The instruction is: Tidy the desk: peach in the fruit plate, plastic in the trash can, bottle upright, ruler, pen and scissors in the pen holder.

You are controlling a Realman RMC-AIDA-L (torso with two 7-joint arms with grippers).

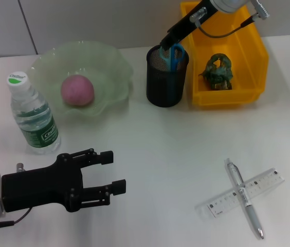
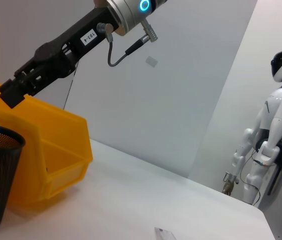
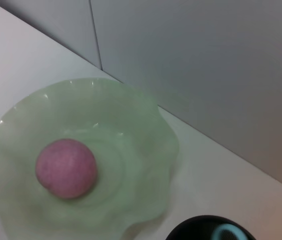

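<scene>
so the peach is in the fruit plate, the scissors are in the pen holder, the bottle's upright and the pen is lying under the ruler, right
Not quite. The head view shows the pen lying across the top of the ruler, not under it. The rest holds: the peach sits in the fruit plate, the scissors stand in the pen holder, and the bottle is upright.

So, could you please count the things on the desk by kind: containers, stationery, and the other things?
Containers: 3 (fruit plate, pen holder, trash can)
Stationery: 3 (scissors, pen, ruler)
Other: 3 (peach, bottle, plastic)
Total: 9
</scene>
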